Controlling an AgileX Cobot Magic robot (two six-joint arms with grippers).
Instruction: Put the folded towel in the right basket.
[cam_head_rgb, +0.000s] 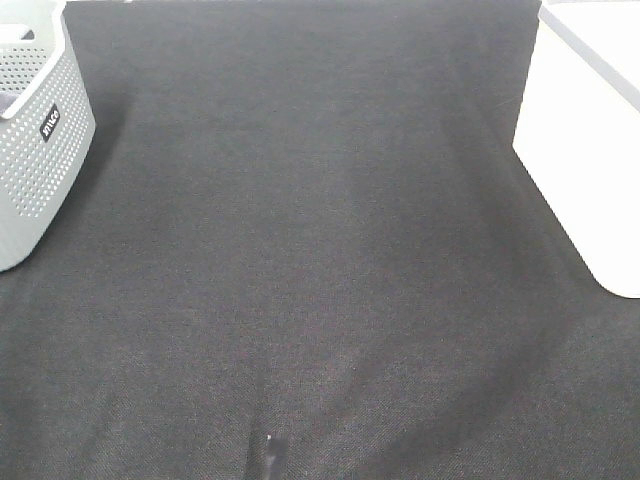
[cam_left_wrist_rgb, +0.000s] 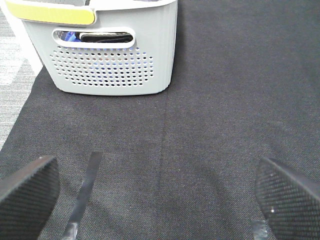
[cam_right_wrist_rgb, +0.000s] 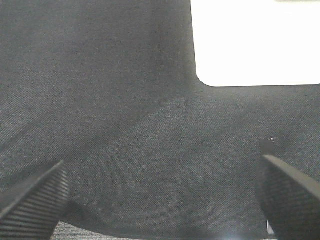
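The right basket (cam_head_rgb: 590, 130) is white and stands at the table's right edge; it also shows in the right wrist view (cam_right_wrist_rgb: 255, 40). The left basket (cam_head_rgb: 35, 140) is grey and perforated, at the far left. In the left wrist view, a dark folded cloth (cam_left_wrist_rgb: 106, 37) shows through the handle slot of this basket (cam_left_wrist_rgb: 110, 70), next to something blue. No towel lies on the black cloth. My left gripper (cam_left_wrist_rgb: 159, 200) is open and empty, facing the grey basket. My right gripper (cam_right_wrist_rgb: 160, 200) is open and empty, short of the white basket.
A black cloth (cam_head_rgb: 300, 260) covers the whole table between the two baskets. The grey basket has a yellow-green rim piece (cam_left_wrist_rgb: 50, 12). Grey floor (cam_left_wrist_rgb: 12, 65) shows beyond the cloth's edge beside it.
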